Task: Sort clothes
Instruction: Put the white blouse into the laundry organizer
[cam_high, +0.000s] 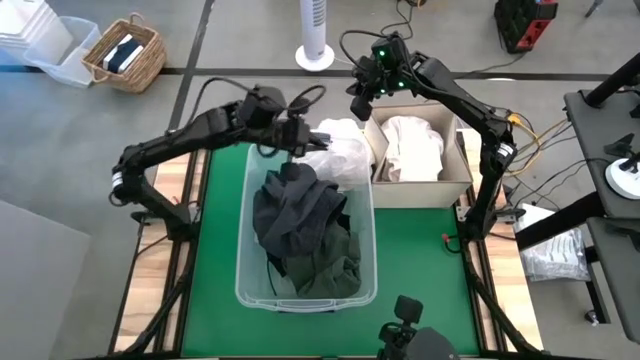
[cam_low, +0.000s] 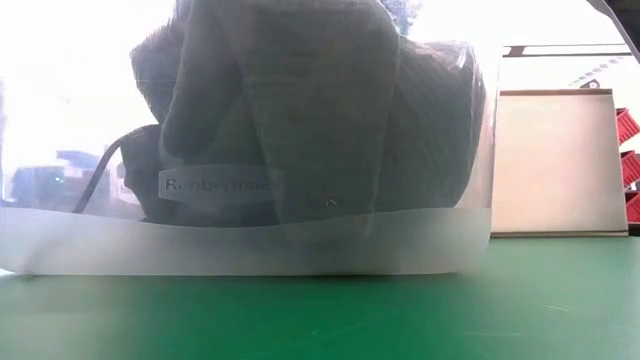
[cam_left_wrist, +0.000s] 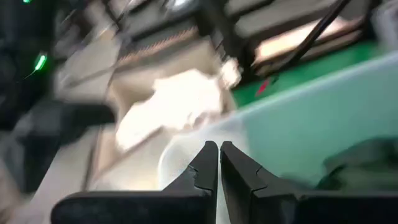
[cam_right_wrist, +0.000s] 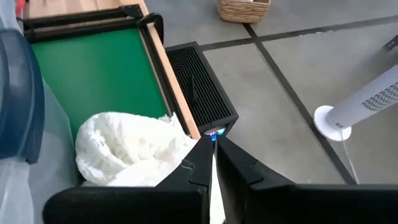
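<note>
— What's the room like from where you stand?

— Grey concrete floor, a white tower fan (cam_high: 316, 35) past the far edge of the table, a wicker basket (cam_high: 125, 52) off at the far left. The table itself has a green mat (cam_high: 420, 255) between wooden side rails.

— And the arms?

— The left gripper (cam_high: 296, 133) hangs over the far end of the clear plastic tub (cam_high: 250, 262), fingers pinched tight together with nothing between them. The right gripper (cam_high: 360, 105) sits at the far left corner of the cardboard box (cam_high: 458, 188), also clenched; a thin strip of something white shows at its fingertips, but I can't tell whether it's gripped.

— Where are the clothes?

— The dark clothes (cam_high: 305, 230) fill the tub, a heap of dark grey and dark green, piled above the rim. A white garment (cam_high: 412, 145) lies crumpled inside the box. Another white bundle (cam_high: 340, 155) rests between tub and box, on the table behind the tub's far end, just beside both grippers.

— From table height?

— The tub's frosted wall (cam_low: 250, 245) fills the view, grey fabric pressed behind it, the box (cam_low: 560, 160) to the right.
</note>
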